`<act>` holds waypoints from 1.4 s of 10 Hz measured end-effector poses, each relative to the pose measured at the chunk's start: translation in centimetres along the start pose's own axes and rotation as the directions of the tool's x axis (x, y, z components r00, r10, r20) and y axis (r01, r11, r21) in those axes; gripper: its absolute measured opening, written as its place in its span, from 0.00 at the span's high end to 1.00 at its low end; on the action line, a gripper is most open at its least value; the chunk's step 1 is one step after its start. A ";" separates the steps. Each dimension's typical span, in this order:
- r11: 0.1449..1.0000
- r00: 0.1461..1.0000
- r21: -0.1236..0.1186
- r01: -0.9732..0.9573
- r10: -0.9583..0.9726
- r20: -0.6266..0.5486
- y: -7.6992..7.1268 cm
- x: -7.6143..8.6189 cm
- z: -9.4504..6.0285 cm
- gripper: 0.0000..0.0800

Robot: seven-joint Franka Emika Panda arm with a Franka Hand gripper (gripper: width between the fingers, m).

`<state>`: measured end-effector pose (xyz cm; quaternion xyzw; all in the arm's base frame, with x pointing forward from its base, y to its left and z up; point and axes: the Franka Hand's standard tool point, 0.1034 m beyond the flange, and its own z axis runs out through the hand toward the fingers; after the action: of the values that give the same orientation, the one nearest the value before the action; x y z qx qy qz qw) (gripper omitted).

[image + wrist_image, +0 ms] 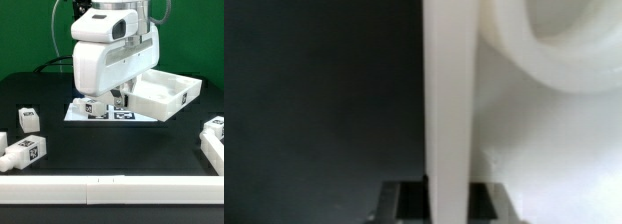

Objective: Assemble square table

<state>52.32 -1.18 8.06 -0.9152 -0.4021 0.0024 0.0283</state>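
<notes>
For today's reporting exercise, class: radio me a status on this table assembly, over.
Gripper shut on square panel rim. Legs lie loose, none fitted. Marker board under gripper, a leg lying on it.

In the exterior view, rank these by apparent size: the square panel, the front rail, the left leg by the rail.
1. front rail, though it is nearest.
2. square panel.
3. left leg by the rail, clearly smallest.
</notes>
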 end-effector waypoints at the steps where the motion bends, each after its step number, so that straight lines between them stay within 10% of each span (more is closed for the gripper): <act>1: 0.996 0.996 -0.023 -0.088 0.088 -0.017 1.0 -0.2 -0.2 0.94; 3: 0.929 0.929 0.029 -0.368 0.366 0.045 1.7 0.4 -0.5 0.94; 8: 0.737 0.739 0.046 -0.674 0.672 0.058 1.1 1.9 -0.5 0.94; 10: 0.538 0.541 0.059 -0.841 0.839 0.059 3.9 0.8 1.8 0.94; 14: 0.496 0.497 0.050 -0.867 0.867 0.030 4.9 0.2 3.4 0.94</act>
<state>55.95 -4.12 4.42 -0.9921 0.1111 0.0283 0.0500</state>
